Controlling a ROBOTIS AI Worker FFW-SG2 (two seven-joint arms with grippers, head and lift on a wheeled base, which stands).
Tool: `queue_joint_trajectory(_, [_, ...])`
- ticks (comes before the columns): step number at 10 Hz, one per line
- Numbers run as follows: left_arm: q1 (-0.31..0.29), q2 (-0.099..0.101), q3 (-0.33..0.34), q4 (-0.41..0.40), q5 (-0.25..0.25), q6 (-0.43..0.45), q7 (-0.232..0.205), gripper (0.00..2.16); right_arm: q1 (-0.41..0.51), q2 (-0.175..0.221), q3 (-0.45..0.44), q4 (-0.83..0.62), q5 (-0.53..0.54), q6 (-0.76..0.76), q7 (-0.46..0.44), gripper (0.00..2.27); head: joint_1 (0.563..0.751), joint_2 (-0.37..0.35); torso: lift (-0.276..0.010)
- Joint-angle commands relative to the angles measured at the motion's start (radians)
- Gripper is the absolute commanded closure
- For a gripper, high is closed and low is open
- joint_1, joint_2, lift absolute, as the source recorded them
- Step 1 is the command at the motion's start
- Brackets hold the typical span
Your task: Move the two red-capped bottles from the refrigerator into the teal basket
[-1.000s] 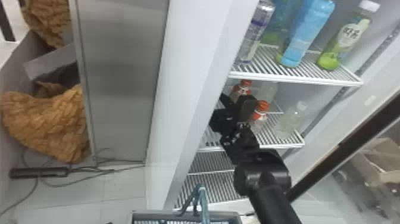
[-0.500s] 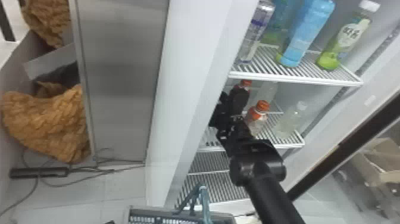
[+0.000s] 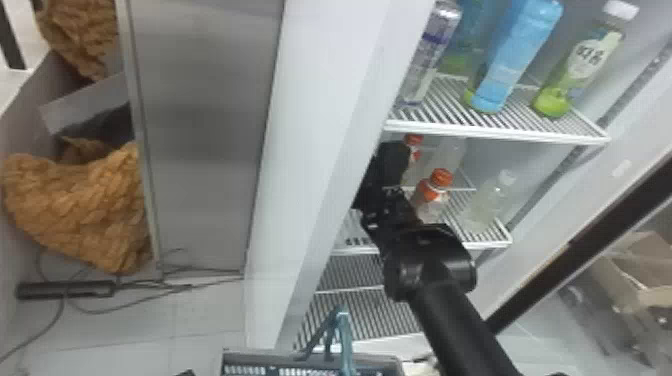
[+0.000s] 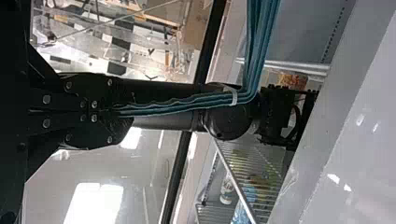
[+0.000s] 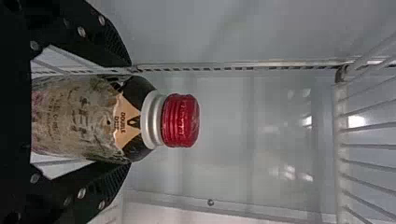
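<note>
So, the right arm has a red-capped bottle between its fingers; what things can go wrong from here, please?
A small gap shows between one of the right fingers and the red-capped bottle; closing could push or tip it.

The right arm appears close beside a bottle with an orange-red cap, so pulling back might knock that one.

The refrigerator's side wall is near too; the arm may scrape it.

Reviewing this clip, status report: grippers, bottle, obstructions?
Right gripper open around red-capped bottle, gap beside one finger; left gripper shut on basket handle. Fridge side wall close beside right gripper.
</note>
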Motion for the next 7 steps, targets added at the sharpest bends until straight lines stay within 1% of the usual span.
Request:
queue_joint_trajectory(1, [0.0,0.001,0.0,0.0,0.002,-0.002,-0.001,1.15,0.005,-0.002,0.001,0.001,0.0,0.0,0.0,0.78,0.695,-0.35,-0.224])
queue_joint_trajectory(4, [0.0,0.003,0.0,0.0,0.002,-0.005,-0.002,1.15,0.04,0.0,-0.021,-0.024,-0.004,-0.015,0.0,0.78,0.695,-0.35,-0.224])
queue_joint_trajectory(6, [0.0,0.003,-0.002,0.0,0.002,-0.007,-0.004,1.15,0.106,0.0,-0.047,-0.122,-0.006,-0.015,0.0,0.78,0.695,-0.35,-0.224])
queue_joint_trajectory(7, [0.0,0.003,-0.002,0.0,0.002,-0.01,-0.005,1.15,0.145,0.0,-0.067,-0.173,-0.026,-0.015,0.003,0.78,0.695,-0.35,-0.224])
